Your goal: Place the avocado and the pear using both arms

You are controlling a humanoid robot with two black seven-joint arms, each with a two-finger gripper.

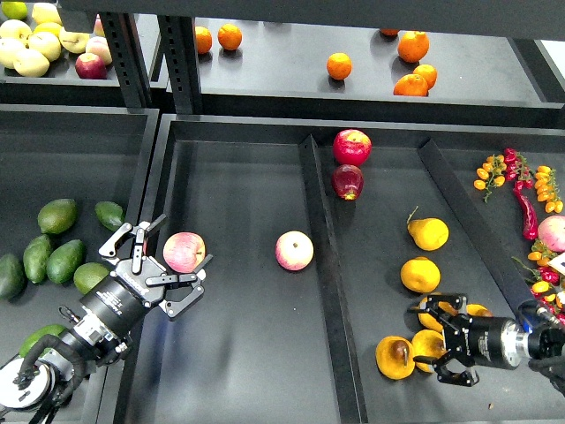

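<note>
Head view shows the avocado (109, 215), dark green, lying at the left of the frame in the left tray (79, 150), just above and left of the left pincer (157, 262). That pincer has its fingers spread wide apart and holds nothing; a pink apple (184, 252) sits right beside its tips, in the middle tray.

The pear (395, 357), orange-yellow with a brown blotch, lies at the lower right. The right pincer (446, 346) moves just beside it among other yellow pears (428, 233), fingers apart, closed on nothing as far as I can see.

I judge that the left arm is standing still while the right one is moving. To grasp well, the left pincer should turn away from the apple toward the avocado and close along its narrow side. The right one must straddle only the blotched pear, not its neighbours.
</note>
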